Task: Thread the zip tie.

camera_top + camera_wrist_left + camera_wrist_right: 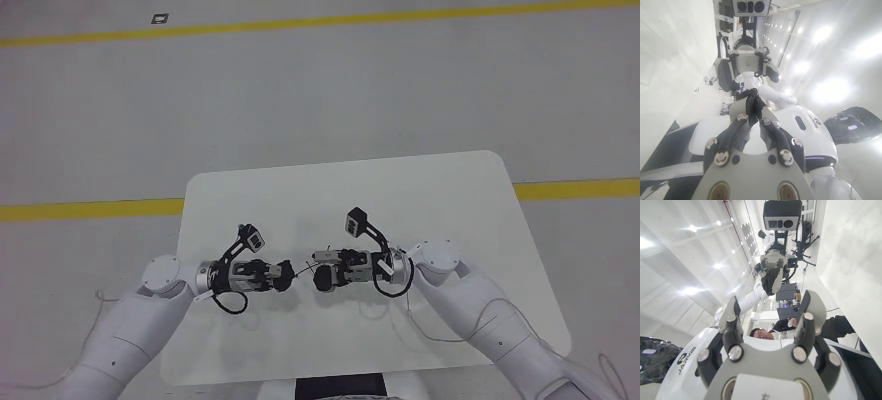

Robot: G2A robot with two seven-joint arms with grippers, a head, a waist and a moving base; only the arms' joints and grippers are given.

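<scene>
Above the white table two grippers face each other, almost tip to tip. The left gripper is clenched, apparently pinching the thin zip tie. The tie's length points straight at the right gripper, which is spread wide, holding nothing, just beside it.

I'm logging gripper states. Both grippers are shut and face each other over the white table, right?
Not quite: the right gripper is open, its fingers spread apart in the right wrist view. The left gripper is shut, and they face each other over the white table.
</scene>
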